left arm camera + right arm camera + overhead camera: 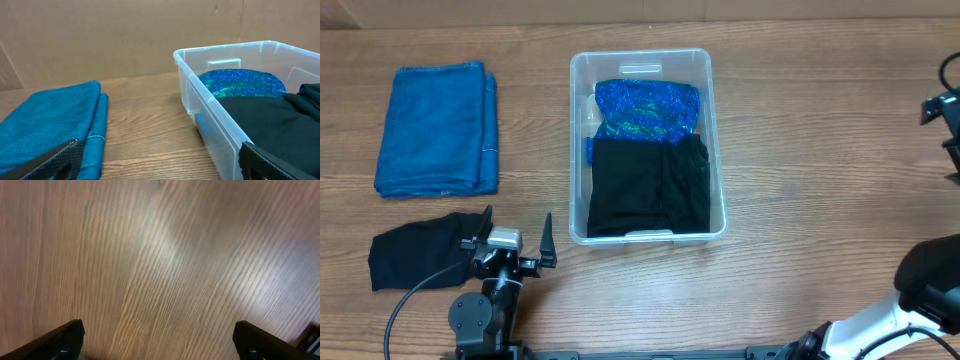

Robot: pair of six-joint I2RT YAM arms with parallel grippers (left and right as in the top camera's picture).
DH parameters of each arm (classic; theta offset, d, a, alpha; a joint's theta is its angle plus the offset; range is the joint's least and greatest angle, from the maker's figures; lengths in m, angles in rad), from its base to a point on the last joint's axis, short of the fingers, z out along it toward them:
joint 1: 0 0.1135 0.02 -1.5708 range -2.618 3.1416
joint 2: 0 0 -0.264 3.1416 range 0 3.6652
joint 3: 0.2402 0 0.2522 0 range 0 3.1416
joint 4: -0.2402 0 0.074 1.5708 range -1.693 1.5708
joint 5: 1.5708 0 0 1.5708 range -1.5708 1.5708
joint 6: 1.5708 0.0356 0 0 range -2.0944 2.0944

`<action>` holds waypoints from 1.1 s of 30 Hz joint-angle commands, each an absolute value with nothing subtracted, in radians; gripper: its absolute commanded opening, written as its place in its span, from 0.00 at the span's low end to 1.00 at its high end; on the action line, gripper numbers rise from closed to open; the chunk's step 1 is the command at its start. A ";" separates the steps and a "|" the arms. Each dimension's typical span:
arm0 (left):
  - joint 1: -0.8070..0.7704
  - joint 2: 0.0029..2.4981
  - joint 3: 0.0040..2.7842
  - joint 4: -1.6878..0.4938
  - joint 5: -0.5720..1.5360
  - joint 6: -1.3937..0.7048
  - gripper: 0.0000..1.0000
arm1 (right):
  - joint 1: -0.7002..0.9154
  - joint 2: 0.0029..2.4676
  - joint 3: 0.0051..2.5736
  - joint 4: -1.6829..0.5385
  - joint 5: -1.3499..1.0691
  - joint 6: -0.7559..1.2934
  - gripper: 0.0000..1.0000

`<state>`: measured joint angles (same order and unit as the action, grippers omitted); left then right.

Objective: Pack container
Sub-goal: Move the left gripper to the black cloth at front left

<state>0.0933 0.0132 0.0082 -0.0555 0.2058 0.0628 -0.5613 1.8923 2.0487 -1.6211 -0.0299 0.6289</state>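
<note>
On the brown wooden table (800, 120) the clear rectangular plastic container (640, 53) lies with its long axis running away from the robot, a sparkly blue-green cloth (647, 108) and a black cloth (645, 185) already inside. Left of the container sit a folded blue cloth (438, 130) and, off its near-left corner, a crumpled black garment (420, 255). The left gripper (517, 235), jaws spread and empty, hangs between that garment and the container, so it looks the nearer arm, while the right gripper (160, 345), likewise spread, is well off to the container's right
</note>
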 commanded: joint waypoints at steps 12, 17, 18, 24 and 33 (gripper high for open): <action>0.100 0.005 0.005 -0.049 0.204 0.083 1.00 | -0.571 1.874 2.016 -1.598 -0.039 0.656 1.00; 0.100 0.005 0.078 -0.039 0.390 0.083 1.00 | -0.571 1.874 2.016 -1.598 -0.039 0.656 1.00; 0.100 0.005 0.120 -0.056 0.393 0.083 1.00 | -0.571 1.874 2.016 -1.598 -0.039 0.656 1.00; 0.100 0.225 0.524 -0.451 0.334 0.146 1.00 | -0.571 1.874 2.016 -1.598 -0.039 0.656 1.00; 0.101 0.818 1.022 -0.830 0.359 -0.024 1.00 | -0.571 1.874 2.016 -1.598 -0.039 0.656 1.00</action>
